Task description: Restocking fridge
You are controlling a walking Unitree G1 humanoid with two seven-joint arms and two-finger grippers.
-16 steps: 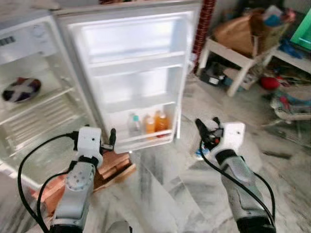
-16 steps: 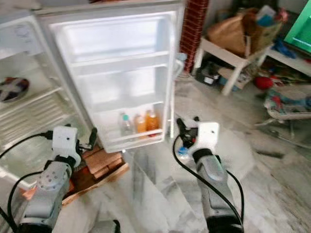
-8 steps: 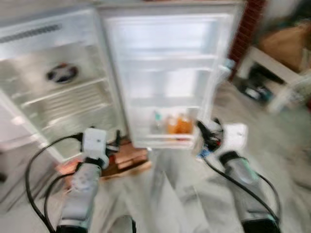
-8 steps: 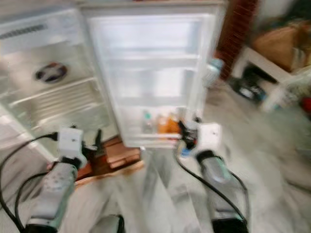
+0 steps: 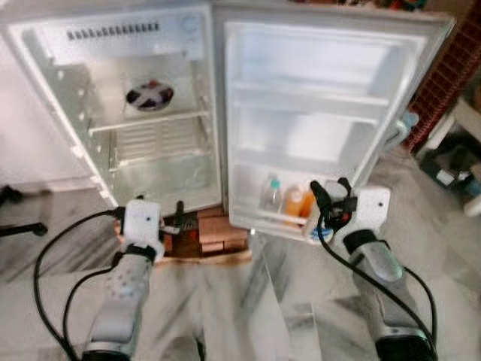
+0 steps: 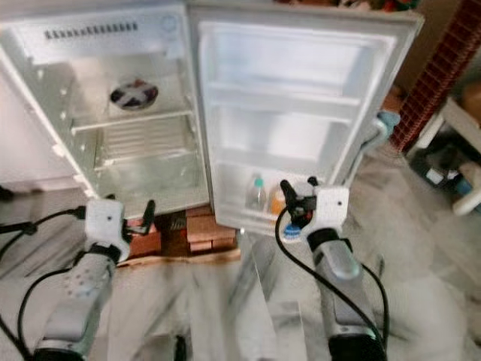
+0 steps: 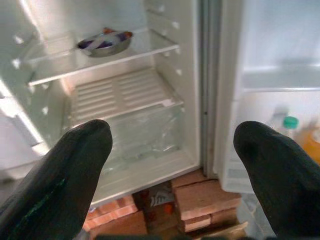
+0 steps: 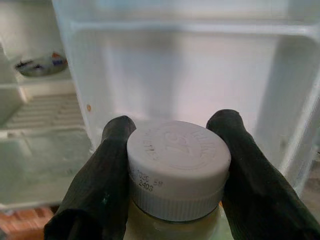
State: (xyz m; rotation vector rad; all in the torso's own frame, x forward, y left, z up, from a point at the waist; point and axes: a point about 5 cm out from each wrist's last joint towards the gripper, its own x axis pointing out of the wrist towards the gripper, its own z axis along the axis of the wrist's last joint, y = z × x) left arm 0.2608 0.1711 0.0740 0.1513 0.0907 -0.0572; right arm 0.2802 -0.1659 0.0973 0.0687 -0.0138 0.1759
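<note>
Bottle with a white ribbed screw cap (image 8: pixel 177 167) sat clamped between the two black fingers (image 8: pixel 97 187) of the right hand (image 5: pixel 331 197), held up just before the open fridge door's (image 5: pixel 331 83) lowest rack. The left hand (image 7: pixel 170 170) hung with its fingers wide apart, facing the white fridge (image 5: pixel 113 83) above a stack of red bricks (image 5: pixel 214 229). Farther back, a clear green-capped bottle (image 5: pixel 271 195) and orange bottles (image 5: pixel 294 203) stood in that rack, and a patterned bowl (image 5: pixel 149 95) rested on the upper shelf.

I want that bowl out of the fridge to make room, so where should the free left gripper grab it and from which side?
Grip the bowl by its near rim, coming straight in from the open front with the left gripper open. It sits low and wide on the upper shelf, with little height above it.
</note>
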